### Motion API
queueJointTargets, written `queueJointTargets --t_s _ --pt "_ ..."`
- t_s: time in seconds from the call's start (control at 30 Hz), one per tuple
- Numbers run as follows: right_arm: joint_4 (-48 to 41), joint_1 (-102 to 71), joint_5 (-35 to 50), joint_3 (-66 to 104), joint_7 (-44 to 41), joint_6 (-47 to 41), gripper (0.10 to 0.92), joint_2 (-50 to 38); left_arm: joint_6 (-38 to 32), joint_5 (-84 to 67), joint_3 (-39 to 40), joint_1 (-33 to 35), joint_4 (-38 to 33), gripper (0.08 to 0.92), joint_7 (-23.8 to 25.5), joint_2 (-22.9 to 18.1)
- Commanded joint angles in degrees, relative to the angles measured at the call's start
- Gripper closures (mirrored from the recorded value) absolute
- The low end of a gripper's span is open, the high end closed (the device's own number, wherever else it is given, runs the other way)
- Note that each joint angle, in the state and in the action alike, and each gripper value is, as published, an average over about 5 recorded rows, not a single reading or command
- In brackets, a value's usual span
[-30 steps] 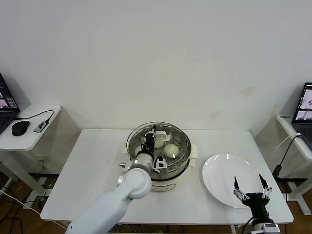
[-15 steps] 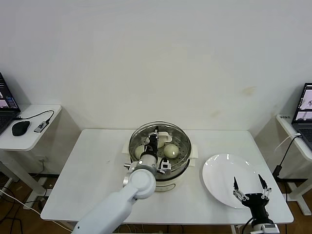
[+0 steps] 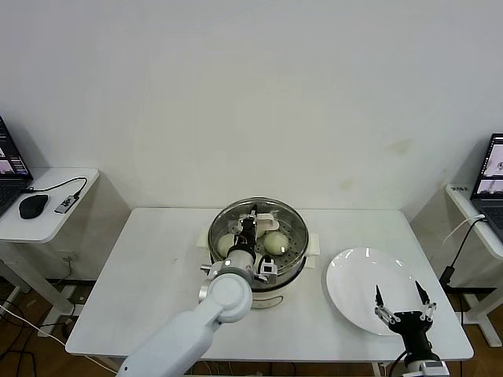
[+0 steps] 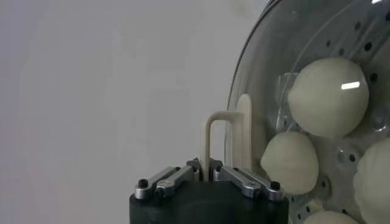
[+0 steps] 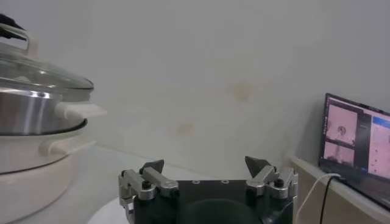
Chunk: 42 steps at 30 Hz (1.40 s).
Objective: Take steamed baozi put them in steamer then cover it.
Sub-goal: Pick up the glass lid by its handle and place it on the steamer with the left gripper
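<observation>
Head view: my left gripper reaches over the steamer, jaws clamped on the glass lid handle
Smooth round baozi show through it; right gripper hangs jaws spread above the white plate

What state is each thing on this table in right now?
steamer: covered.
glass lid: on the steamer, handle gripped.
steamed baozi: inside, under the lid.
plate: empty.
left gripper: shut on the lid handle.
right gripper: open, over the plate's near edge.
</observation>
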Motion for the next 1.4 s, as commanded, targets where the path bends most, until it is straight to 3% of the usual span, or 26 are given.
queueJointTargets --t_s 0.03,1.17,1.27,1.4 --pt "-0.05 -0.02 -0.12 -0.07 -0.01 0.01 0.203 0.09 0.0 0.27 0.21 0.25 -0.74 0.852 0.19 -0.03" --pt "-0.18 -0.09 -0.5 -0.4 -0.26 0.01 0.203 -0.01 -1.55 2.19 -0.93 1.96 0.03 0.852 -1.44 -1.24" --pt "-0.13 -0.1 -0.53 -0.46 -0.28 0.01 0.203 -0.01 -1.54 2.18 -1.19 2.21 -0.62 0.83 -1.67 -1.22" --pt "-0.06 -0.16 -0.59 -0.5 -0.27 0.04 0.203 0.02 -1.68 2.19 -1.73 3.06 -2.6 0.726 -1.7 -0.61"
